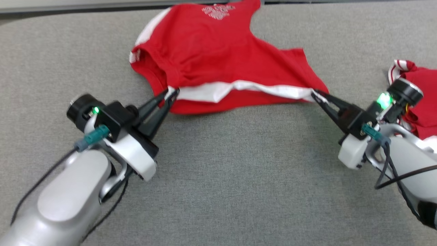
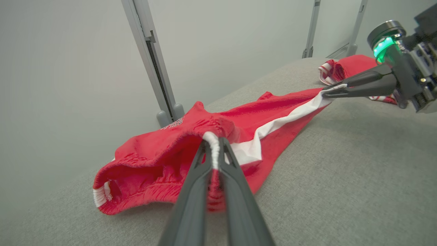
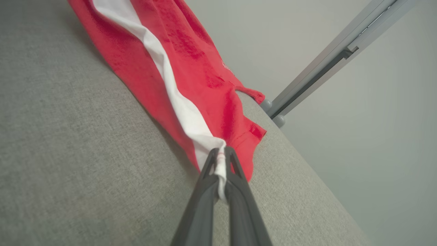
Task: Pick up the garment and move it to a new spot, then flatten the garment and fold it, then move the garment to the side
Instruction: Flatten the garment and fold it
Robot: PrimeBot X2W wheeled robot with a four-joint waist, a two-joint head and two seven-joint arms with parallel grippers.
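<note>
Left gripper [image 1: 172,92] and right gripper [image 1: 315,93] each clamp the white stripe [image 1: 245,86] of our red shorts [image 1: 205,51]; we should pull evenly and low toward the table [image 1: 239,171] edge nearest us.

left end effector [image 1: 173,92], right end effector [image 1: 315,93], clamped

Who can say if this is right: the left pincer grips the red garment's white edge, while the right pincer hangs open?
No: the right pincer is also shut on the white edge of the red garment, as the right wrist view shows. The left pincer grips it.
</note>
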